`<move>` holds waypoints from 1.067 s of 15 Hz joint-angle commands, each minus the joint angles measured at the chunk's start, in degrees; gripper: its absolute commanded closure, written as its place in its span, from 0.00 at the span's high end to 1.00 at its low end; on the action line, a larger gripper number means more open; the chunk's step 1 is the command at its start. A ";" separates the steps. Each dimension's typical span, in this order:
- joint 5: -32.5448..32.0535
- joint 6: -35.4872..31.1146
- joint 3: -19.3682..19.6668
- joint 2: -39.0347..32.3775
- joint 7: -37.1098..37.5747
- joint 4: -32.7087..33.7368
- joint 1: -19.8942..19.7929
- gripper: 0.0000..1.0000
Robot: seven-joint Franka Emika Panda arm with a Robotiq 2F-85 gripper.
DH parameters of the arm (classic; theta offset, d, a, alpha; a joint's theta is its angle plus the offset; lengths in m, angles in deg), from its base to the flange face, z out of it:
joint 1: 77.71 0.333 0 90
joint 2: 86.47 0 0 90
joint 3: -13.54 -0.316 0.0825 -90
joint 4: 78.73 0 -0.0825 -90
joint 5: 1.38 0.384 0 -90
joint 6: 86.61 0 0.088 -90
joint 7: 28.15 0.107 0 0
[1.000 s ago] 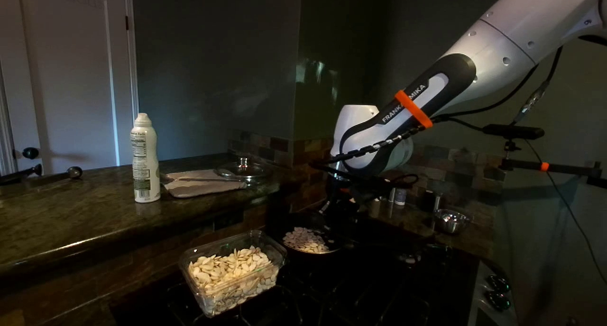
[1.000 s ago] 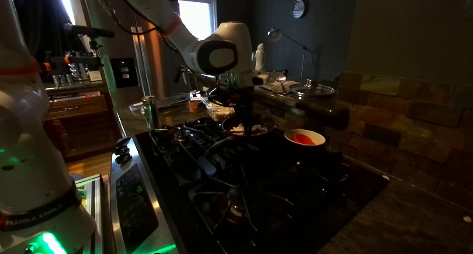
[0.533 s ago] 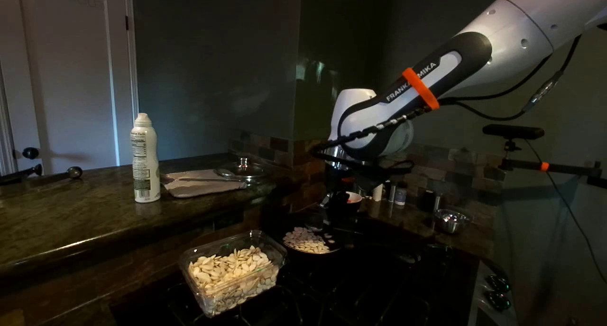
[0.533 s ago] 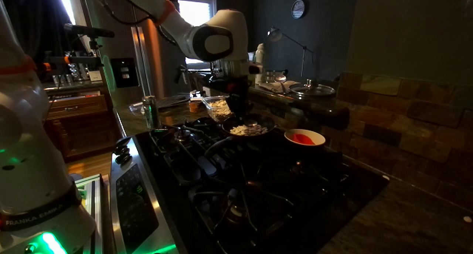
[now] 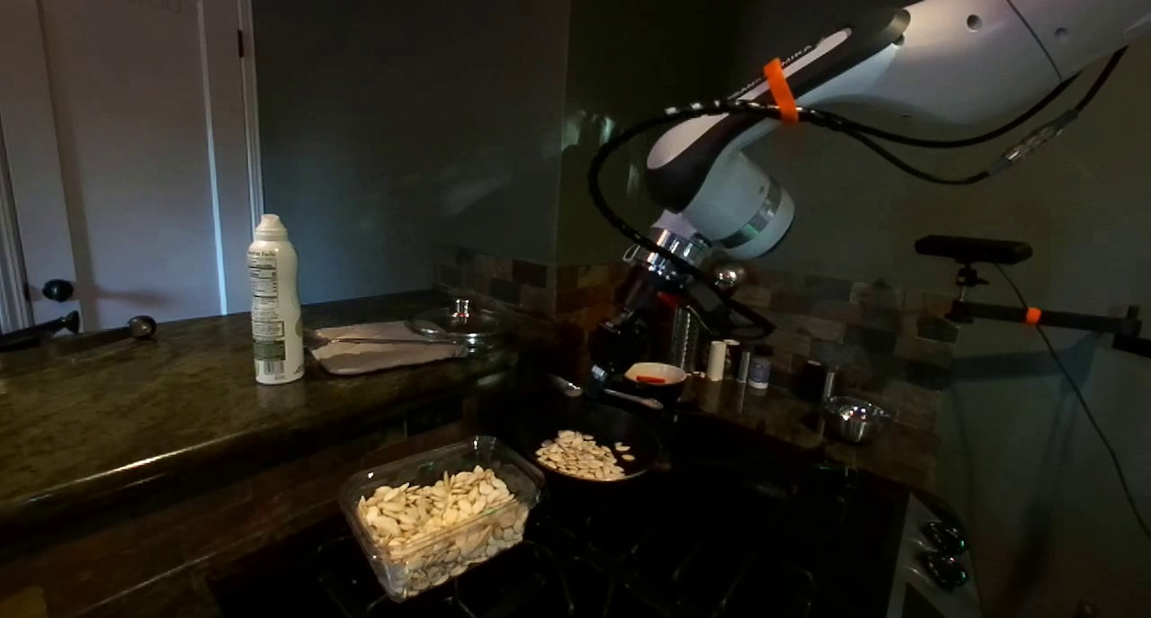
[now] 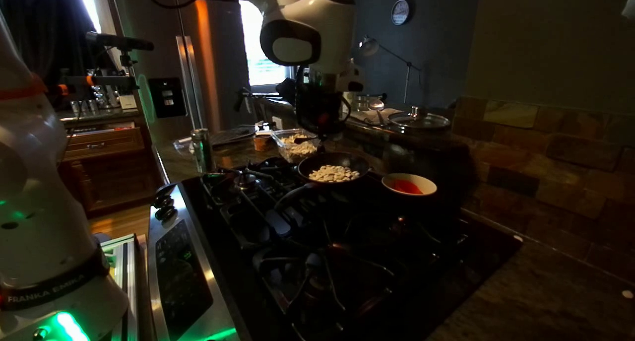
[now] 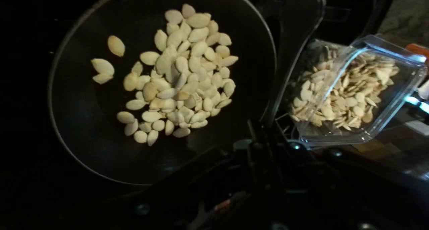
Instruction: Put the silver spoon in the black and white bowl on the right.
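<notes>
The black gripper (image 7: 263, 127) is clamping the silver metal spoon (image 5: 638, 398), seemingly for carrying; lowering into the round black-and-white bowl (image 6: 425, 182), right, is pending.

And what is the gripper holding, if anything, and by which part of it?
The gripper holds the silver spoon partway along its handle; the exact spot is too dark.

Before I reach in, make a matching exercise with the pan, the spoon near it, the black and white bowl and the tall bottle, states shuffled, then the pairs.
Things
1 pan
2 spoon near the pan
3 black and white bowl
4 tall bottle

States
A holds something red
B dark inside, with pale seeds
C upright on the raised counter
D held by the gripper

Pairs: 1-B, 2-D, 3-A, 4-C
</notes>
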 commanded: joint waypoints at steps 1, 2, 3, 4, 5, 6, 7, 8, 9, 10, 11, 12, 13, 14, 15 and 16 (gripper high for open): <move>11.96 8.90 2.72 -1.84 -11.30 1.78 -2.48 0.01; 14.25 11.97 3.30 -2.11 -13.37 1.92 -3.34 0.01; 16.22 15.12 3.71 -2.02 -15.42 1.93 -4.05 0.01; 17.73 18.64 4.16 -2.25 -17.20 2.18 -4.85 0.01; 19.37 21.84 4.48 -2.39 -18.91 2.34 -5.51 0.01; 20.46 25.59 4.82 -3.16 -19.92 2.85 -6.21 0.01; 19.35 29.54 5.05 -3.64 -20.15 3.46 -6.86 0.01; 15.42 29.30 4.60 -2.77 -19.79 3.20 -6.91 0.01; 11.03 28.03 4.12 -1.55 -19.19 2.94 -6.84 0.01; 7.89 23.39 3.60 0.48 -17.18 1.88 -6.57 0.01; 5.26 22.07 3.35 1.60 -16.33 1.70 -6.44 0.01; 2.58 20.09 2.96 2.90 -15.09 1.55 -6.25 0.01; 0.06 18.33 2.55 3.70 -14.02 1.69 -6.08 0.01; -2.30 16.37 2.06 4.59 -12.92 1.98 -5.79 0.01; -4.57 14.49 1.66 5.45 -11.95 2.37 -5.55 0.01; -7.17 12.81 1.30 6.40 -10.70 2.84 -5.33 0.01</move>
